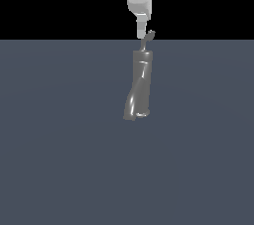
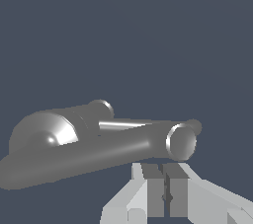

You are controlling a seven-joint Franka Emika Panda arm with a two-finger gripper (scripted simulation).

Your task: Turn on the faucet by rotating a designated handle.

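**Here, a pale claw poised at the top of a grey faucet**

Overhead, the white claw (image 1: 142,33) of the single arm hangs straight down over the scene, its tip level with the top of the faucet (image 1: 138,87). In the wrist view the claw (image 2: 167,188) shows its two pale fingers (image 2: 148,188) pressed nearly together, with only a thin dark slit between them and nothing visibly pinched there.

Just to the exterior view's right of the claw tip, the slim handle (image 1: 148,38) rises from the top of the faucet's body and leans toward the right, ending in a small upturned tip. Claw and handle stand just beside each other; whether they touch cannot be told from either picture.

Below them the faucet stands upright on the flat blue-grey tabletop (image 1: 59,159), near the middle of the scene. Its tall glossy cylinder carries a thick twisted spout that sweeps down its near side and toward the exterior view's left, reaching the base.

Seen from the wrist, the faucet (image 2: 94,141) fills the middle of the picture, its bright-rimmed round top just beyond the fingertips and its broad curved spout stretching away. The handle cannot be picked out with certainty there.
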